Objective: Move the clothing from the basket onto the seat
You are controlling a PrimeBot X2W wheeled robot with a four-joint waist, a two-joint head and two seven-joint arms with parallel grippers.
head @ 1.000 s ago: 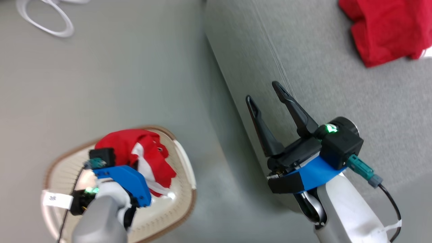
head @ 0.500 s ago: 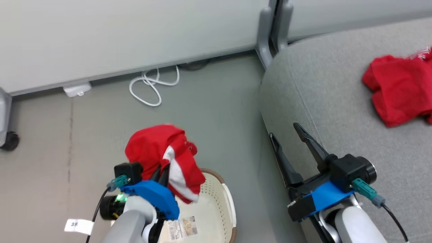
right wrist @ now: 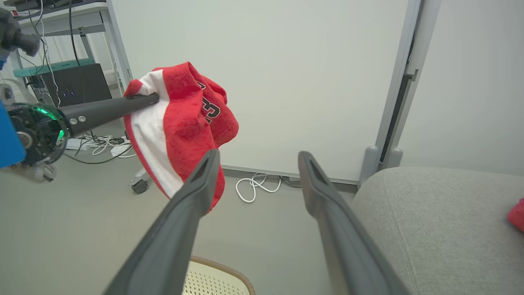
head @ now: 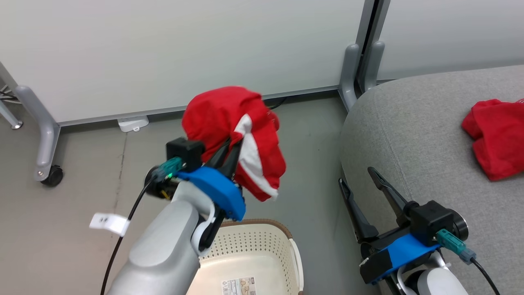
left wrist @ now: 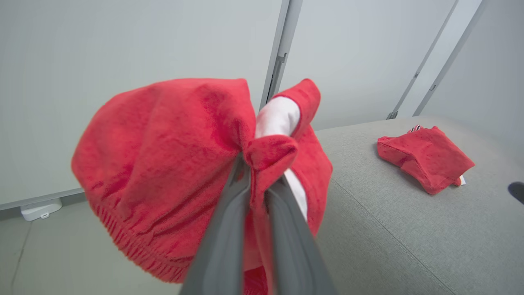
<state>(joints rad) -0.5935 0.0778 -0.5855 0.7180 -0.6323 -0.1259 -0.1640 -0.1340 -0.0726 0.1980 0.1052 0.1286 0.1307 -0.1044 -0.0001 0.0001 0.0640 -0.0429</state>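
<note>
My left gripper [head: 234, 144] is shut on a red garment with a white stripe [head: 241, 135], which hangs in the air above the cream basket [head: 254, 262] at the bottom of the head view. The left wrist view has the fabric [left wrist: 172, 172] bunched around my closed fingers [left wrist: 229, 213]. A second red garment [head: 497, 137] lies on the grey seat [head: 409, 135] at the right. Beside the seat's front edge, my right gripper [head: 360, 176] is open and holds nothing. In the right wrist view the held garment [right wrist: 184, 123] hangs left of my open fingers [right wrist: 196, 196].
A white partition wall with a grey post [head: 364, 61] stands behind. A wheeled grey leg [head: 45, 135] is at the left, and a white cable [right wrist: 256, 186] lies on the floor by the wall. Grey floor separates the basket and the seat.
My left gripper has lifted the red garment out of the basket and higher into the air. The head camera has tilted up, bringing the wall into view.
</note>
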